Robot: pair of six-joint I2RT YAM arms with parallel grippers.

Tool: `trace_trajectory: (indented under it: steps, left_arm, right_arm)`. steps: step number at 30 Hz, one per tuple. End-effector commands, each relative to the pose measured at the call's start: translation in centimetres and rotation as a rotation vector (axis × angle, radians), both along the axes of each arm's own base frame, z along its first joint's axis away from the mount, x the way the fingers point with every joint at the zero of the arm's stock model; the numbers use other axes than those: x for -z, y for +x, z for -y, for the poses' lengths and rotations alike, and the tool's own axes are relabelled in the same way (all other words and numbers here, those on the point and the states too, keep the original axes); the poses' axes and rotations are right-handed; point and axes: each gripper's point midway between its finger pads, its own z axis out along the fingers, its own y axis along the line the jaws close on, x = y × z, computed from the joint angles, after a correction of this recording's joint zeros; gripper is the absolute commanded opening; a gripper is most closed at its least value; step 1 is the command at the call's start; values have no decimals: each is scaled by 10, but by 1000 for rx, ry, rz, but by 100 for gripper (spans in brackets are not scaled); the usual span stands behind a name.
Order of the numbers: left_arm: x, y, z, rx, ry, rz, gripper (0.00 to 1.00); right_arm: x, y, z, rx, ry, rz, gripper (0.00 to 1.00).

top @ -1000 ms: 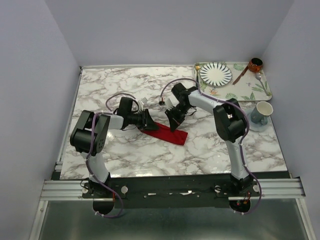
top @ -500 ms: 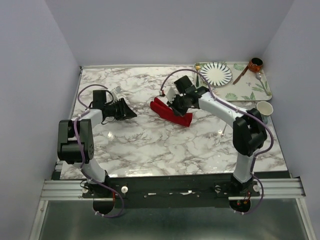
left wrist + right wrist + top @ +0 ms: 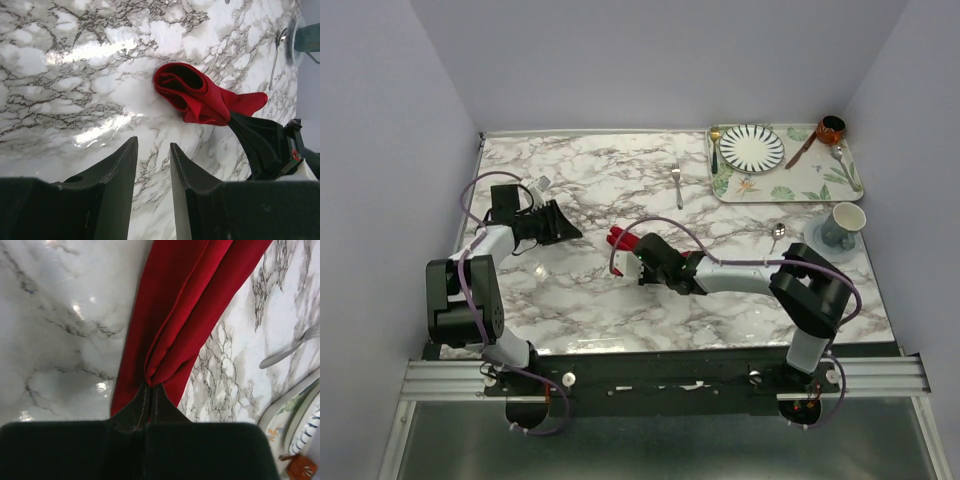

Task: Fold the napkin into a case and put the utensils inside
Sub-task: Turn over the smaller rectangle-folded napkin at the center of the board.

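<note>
The folding step is in hand: the right pincer (image 3: 150,390) pinches the bunched napkin (image 3: 185,305) just ahead of it, the left pincer (image 3: 152,150) is slightly spread and empty, and next the cloth probably needs flattening on the counter (image 3: 570,300).

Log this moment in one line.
right gripper: shut on napkin | left gripper: open, empty | napkin: bunched | fork: on table

Bright, even, diffuse light from above keeps the top view crisp, with only soft, short shadows under the arms on the marble table (image 3: 620,310). In both wrist views the polished stone throws white glare: broad streaks in the left one, small sparkles in the right. The left gripper (image 3: 152,142) and right gripper (image 3: 151,388) loom dark and slightly blurred at the bottom edge, while the napkin (image 3: 185,305) is sharp.
</note>
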Motion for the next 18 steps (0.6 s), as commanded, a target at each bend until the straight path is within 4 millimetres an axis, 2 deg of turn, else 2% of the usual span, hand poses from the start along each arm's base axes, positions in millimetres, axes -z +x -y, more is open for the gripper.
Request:
trace_trajectory:
  steps: [1,5,9,10,11,15,18]
  left_arm:
    - [1,-15,-12,-22,40,18,41]
    - [5,-26,-16,-27,55,21,41]
    - [4,-38,-20,6,99,52,41]
    - [4,-43,-21,28,121,65,41]
    - [3,-45,-22,36,130,73,41]
    - [-3,-49,-24,61,158,121,42]
    - [-11,-48,-25,97,184,170,41]
  right_arm:
    - [-33,-5,-16,-16,21,257,1]
    - [-19,-27,-18,-32,-31,278,4]
    - [-16,-47,-23,-25,-28,281,24]
    - [-14,-54,-24,-36,-41,275,37]
    - [-13,-58,-25,-35,-43,274,42]
    - [-9,-79,-25,-24,-42,225,45]
    - [-10,-96,-27,-21,-22,165,55]
